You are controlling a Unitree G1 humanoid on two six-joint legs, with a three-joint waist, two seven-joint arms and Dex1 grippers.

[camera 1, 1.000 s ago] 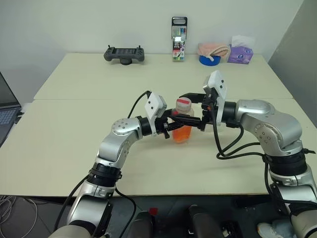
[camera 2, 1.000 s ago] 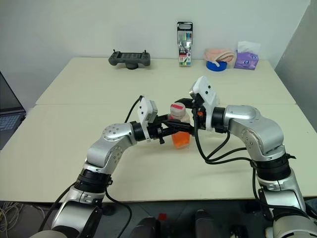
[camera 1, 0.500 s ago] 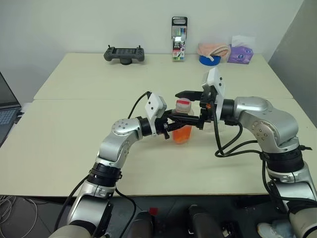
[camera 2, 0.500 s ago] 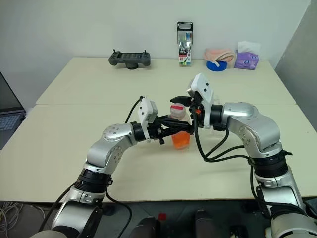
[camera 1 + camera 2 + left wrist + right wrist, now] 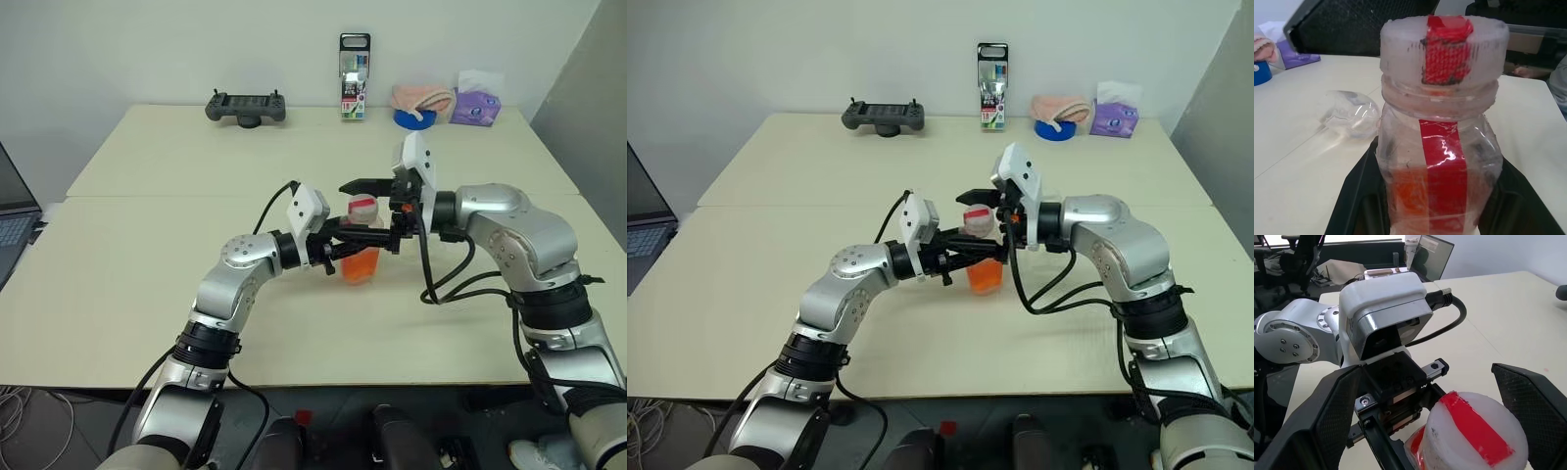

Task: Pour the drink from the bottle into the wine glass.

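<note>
Squarish clear plastic bottle (image 5: 1437, 147), ribbed pinkish-white cap (image 5: 1474, 431), glossy red strip, orange drink (image 5: 360, 264) low inside, stands on the matte cream bench (image 5: 147, 284). Left claw (image 5: 345, 245) grasps its body; right claw (image 5: 367, 208) is spread wide around the cap. Rounded wine glass (image 5: 1349, 113) sits behind.

Upright capped bottle (image 5: 361, 238), drink (image 5: 360, 264) low
</note>
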